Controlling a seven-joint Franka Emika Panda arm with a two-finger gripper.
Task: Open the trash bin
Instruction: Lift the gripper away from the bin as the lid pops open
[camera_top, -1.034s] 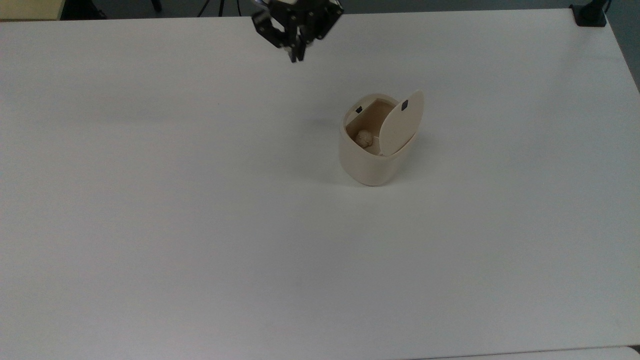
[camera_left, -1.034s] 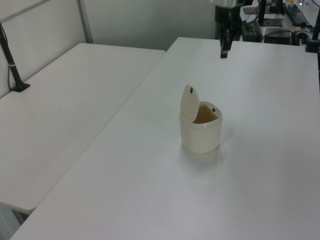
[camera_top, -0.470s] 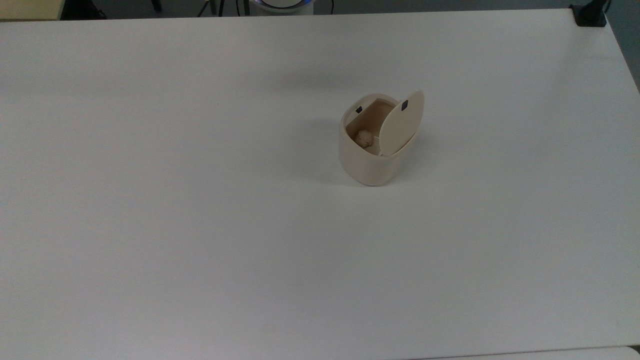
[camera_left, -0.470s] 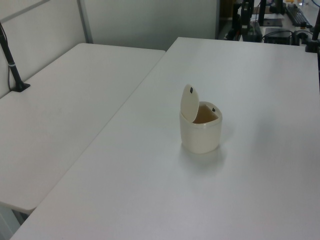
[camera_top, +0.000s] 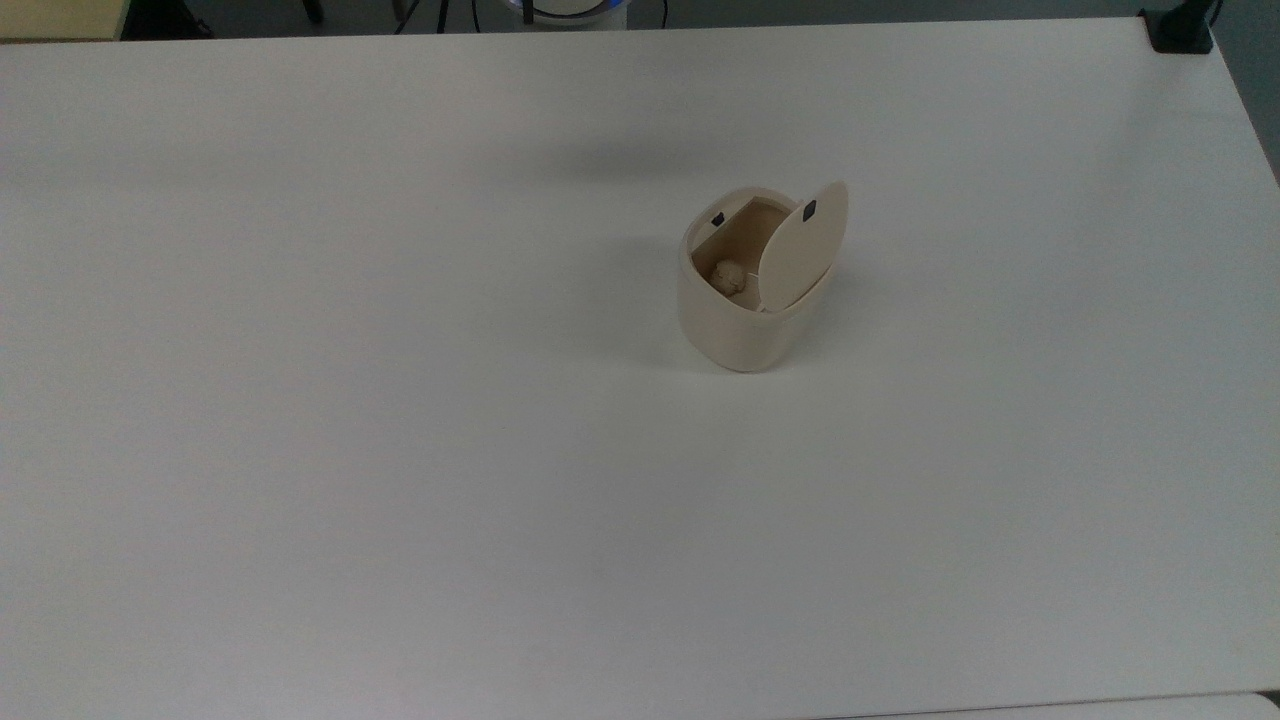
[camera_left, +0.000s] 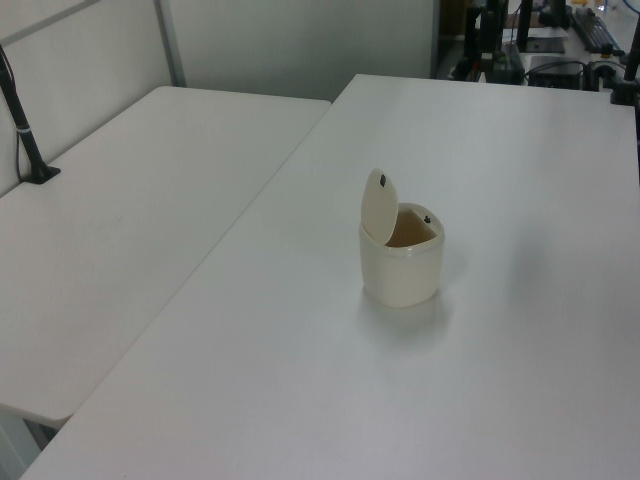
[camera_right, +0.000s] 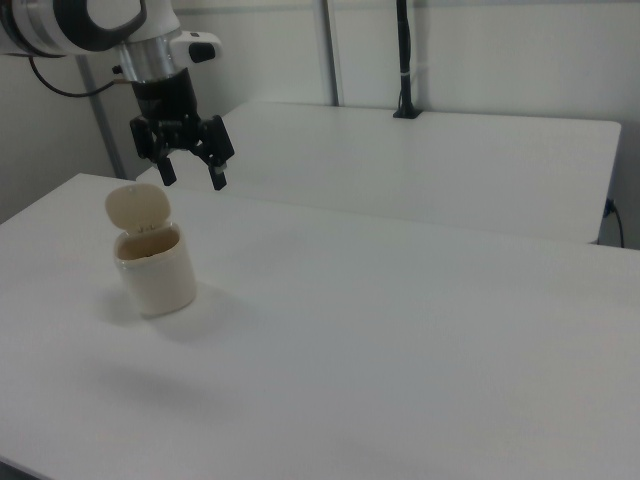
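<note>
The beige trash bin (camera_top: 738, 325) stands on the white table, right of the middle in the top view. Its lid (camera_top: 803, 250) stands tipped up on its hinge, with a small black square mark near the top edge. The inside is open to view, and a small crumpled beige lump (camera_top: 728, 275) lies in it. The bin (camera_left: 402, 272) and its raised lid (camera_left: 377, 205) also show in the left view. In the right view my gripper (camera_right: 191, 180) hangs open and empty in the air, above and a little right of the bin (camera_right: 155, 272) and its lid (camera_right: 138, 208).
A black clamp (camera_top: 1180, 30) sits on the table's far right corner in the top view. A second white table (camera_left: 120, 220) adjoins on the left view's left, with a black pole (camera_left: 25, 130) on it. A dark post (camera_right: 403, 60) stands behind.
My gripper, seen at the top edge of the top view and left view a second ago, has left the top view but still shows at the top edge of the left view. The bin and its raised lid have not moved.
</note>
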